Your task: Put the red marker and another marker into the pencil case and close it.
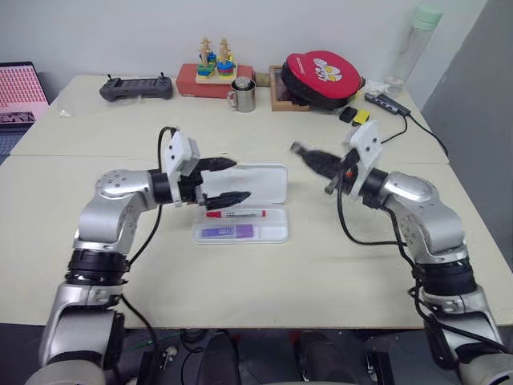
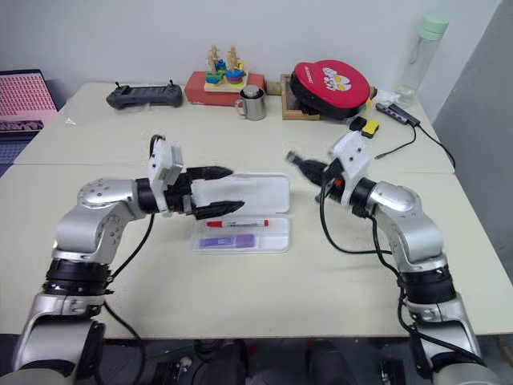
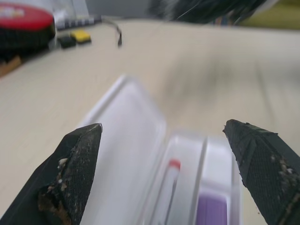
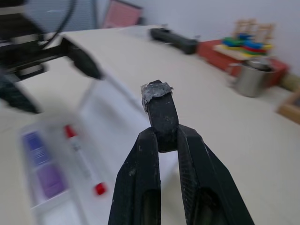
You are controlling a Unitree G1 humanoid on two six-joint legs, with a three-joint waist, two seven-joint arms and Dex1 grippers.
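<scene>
The pencil case (image 1: 268,183) lies open in the middle of the table, its white lid flat on the far side and its tray on the near side. In the tray lie the red marker (image 1: 236,214) and, nearer to me, the purple marker (image 1: 227,232). My left gripper (image 1: 240,180) hovers open over the case's left end, fingers (image 3: 75,173) spread wide above the lid (image 3: 126,136) and the red marker (image 3: 169,183). To the right of the lid, my right gripper (image 1: 298,149) hangs in the air, shut on a small dark thing with a grey end, pointing toward the case; its own view shows the thing sticking out past the fingertips (image 4: 157,93).
Along the table's far edge stand a black controller (image 1: 136,87), a red box with a stacking toy (image 1: 213,74), a metal mug (image 1: 243,95), a round red pouch (image 1: 323,76) and a clear bottle (image 1: 417,44). A cable (image 1: 417,124) runs along the right side.
</scene>
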